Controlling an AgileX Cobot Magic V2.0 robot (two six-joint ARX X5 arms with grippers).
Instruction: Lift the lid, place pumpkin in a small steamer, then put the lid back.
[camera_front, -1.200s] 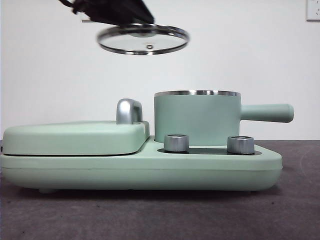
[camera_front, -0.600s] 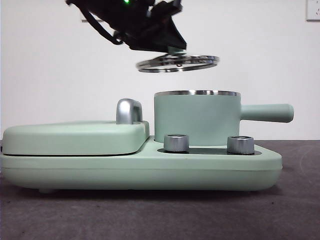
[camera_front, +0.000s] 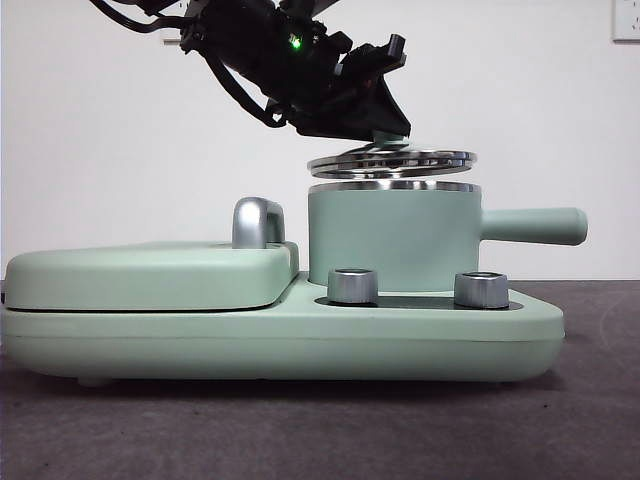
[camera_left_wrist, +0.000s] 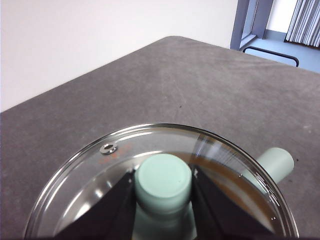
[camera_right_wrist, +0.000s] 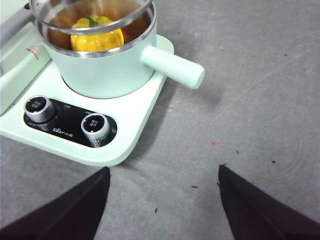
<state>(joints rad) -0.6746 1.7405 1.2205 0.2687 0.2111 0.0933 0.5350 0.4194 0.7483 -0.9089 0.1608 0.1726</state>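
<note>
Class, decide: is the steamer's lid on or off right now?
Off: the lid, gripped by the left gripper, hangs slightly tilted above the small steamer, a gap showing.

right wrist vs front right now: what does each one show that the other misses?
Only the right wrist view: the pumpkin sitting inside the small steamer, the printed labels by the two knobs, and the right gripper, open over bare table.

Only the front view: the side-on gap between the lid and the steamer's rim, the lid slightly tilted, the left gripper holding it by the knob, and the flat rectangular cover with its chrome handle.

Both: the steamer with its long side handle, the lid's steel rim above it, both knobs, the mint-green base.
</note>
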